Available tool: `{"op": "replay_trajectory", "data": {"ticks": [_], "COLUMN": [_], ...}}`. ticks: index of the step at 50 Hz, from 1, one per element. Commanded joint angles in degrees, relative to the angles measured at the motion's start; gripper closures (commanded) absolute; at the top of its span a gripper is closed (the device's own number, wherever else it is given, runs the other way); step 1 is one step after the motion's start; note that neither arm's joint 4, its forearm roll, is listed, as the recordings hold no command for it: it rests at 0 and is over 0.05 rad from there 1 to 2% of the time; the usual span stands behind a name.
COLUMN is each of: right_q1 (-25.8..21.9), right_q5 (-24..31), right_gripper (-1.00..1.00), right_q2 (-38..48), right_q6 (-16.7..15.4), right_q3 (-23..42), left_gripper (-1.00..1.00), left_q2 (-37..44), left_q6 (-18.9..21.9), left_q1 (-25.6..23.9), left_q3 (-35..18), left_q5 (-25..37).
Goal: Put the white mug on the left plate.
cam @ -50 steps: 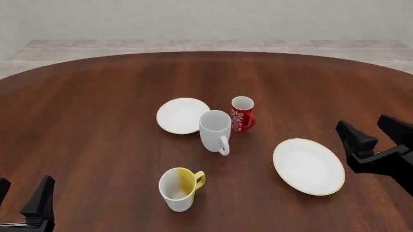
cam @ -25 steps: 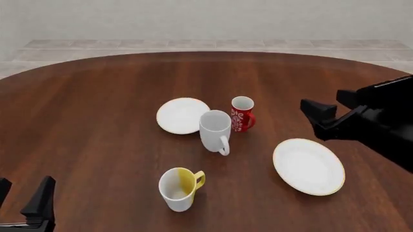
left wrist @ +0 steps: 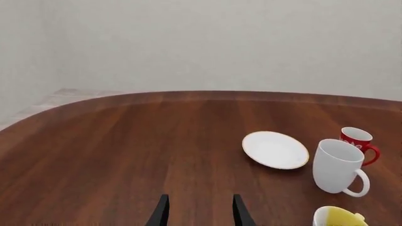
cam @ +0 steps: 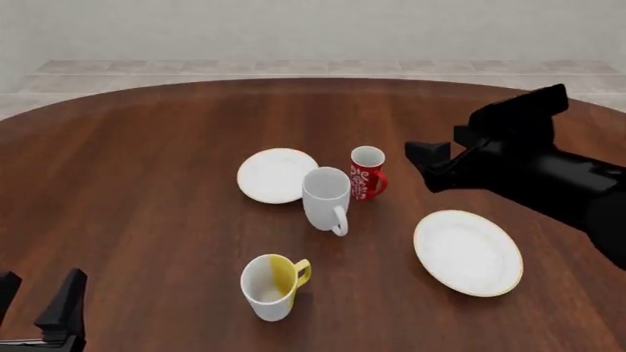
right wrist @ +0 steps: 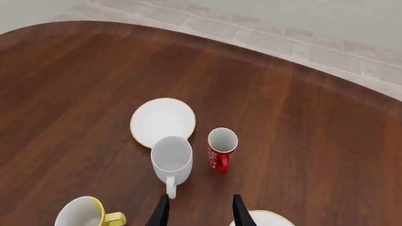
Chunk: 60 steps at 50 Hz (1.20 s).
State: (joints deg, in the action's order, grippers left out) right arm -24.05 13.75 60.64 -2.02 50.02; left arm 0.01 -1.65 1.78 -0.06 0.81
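The white mug (cam: 326, 198) stands upright mid-table with its handle toward me, its far side at the near right edge of the left plate (cam: 274, 174), a small white plate with a pale-yellow rim. Both also show in the left wrist view, the mug (left wrist: 338, 165) and the plate (left wrist: 275, 149), and in the right wrist view, the mug (right wrist: 171, 160) and the plate (right wrist: 162, 121). My right gripper (cam: 436, 144) hovers open above the table, right of the red mug and apart from everything. At the near left corner my left gripper (cam: 37, 295) is open and holds nothing.
A red patterned mug (cam: 367, 173) stands just right of the white mug. A white-and-yellow mug (cam: 271, 286) sits nearer to me. A larger white plate (cam: 468, 251) lies at the right, below my right arm. The table's curved far edge (cam: 313, 81) runs behind.
My right arm has risen and swung leftward and farther from me, from beside the large plate to near the red mug. The left arm and all the crockery stay put.
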Motion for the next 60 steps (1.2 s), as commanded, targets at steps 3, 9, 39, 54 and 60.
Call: {"op": "replay_trajectory", "data": {"ticks": [3, 9, 39, 54, 60], "right_q1": [-1.3, -1.9, -8.0, -7.5, -6.9], "right_q5": [-1.4, -3.1, -10.0, -15.8, -17.1], "right_gripper": [-1.00, -1.00, -1.00, -1.00, -1.00], "right_q2": [6.0, 9.2, 17.2, 21.8, 23.8], "right_q6": [0.7, 1.3, 6.6, 7.3, 7.2], "right_q3": [3.4, 3.7, 4.8, 2.3, 1.7], "left_gripper": [-1.00, -1.00, -1.00, -1.00, -1.00], "left_q2": [0.0, 0.0, 0.0, 0.1, 0.1], "left_q6": [-0.2, -0.2, -1.0, -1.3, -1.2], "left_q1": [-0.4, -0.6, -0.4, -0.4, -0.2], "left_q3": [0.0, 0.0, 0.0, 0.1, 0.1], "left_q5": [0.2, 0.3, 0.6, 1.2, 1.3]}}
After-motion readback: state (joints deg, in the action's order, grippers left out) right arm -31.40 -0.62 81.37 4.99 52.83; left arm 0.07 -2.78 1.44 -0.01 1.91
